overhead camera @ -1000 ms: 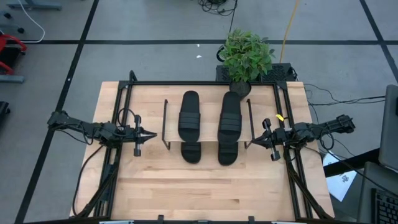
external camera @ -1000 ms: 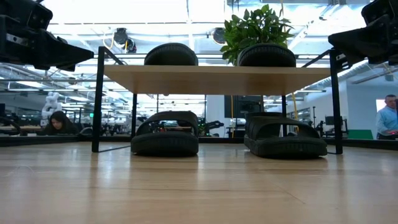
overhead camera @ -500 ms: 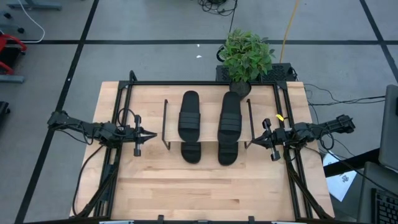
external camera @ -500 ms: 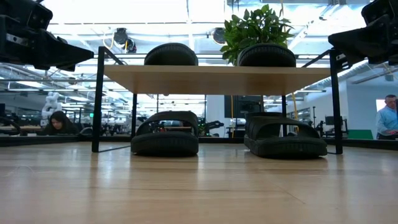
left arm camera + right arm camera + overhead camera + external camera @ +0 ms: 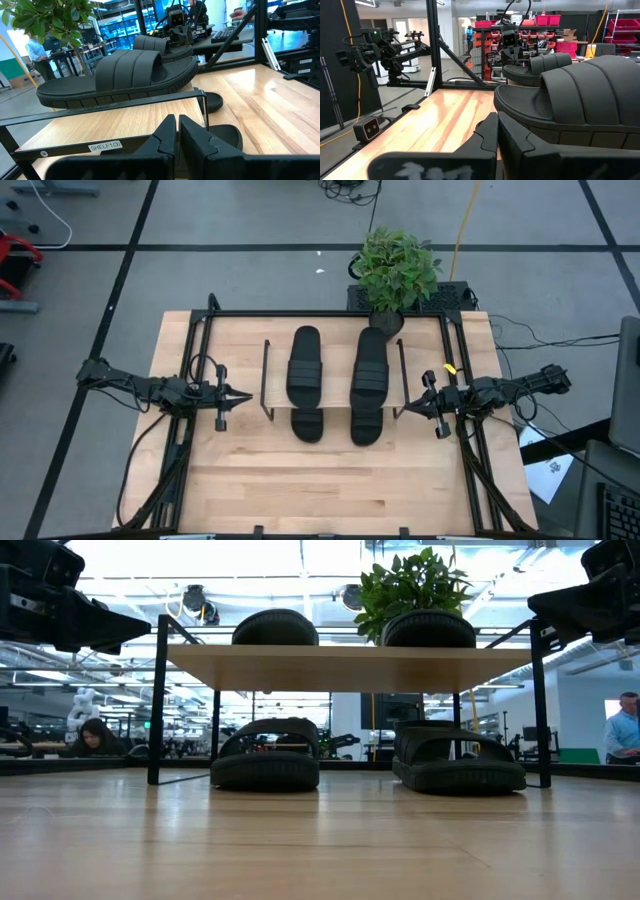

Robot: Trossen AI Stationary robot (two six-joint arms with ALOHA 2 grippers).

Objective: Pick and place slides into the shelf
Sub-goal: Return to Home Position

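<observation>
slides [image 5: 304, 367] on and under the shelf [image 5: 340, 668] (two each)

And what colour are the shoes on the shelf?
The slides are all black, seen best in the high view.

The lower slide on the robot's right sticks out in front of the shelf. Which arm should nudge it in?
Right, probably. The right gripper hovers just right of the shelf, beside that slide; the left gripper is across the shelf, with the other lower slide between.
</observation>
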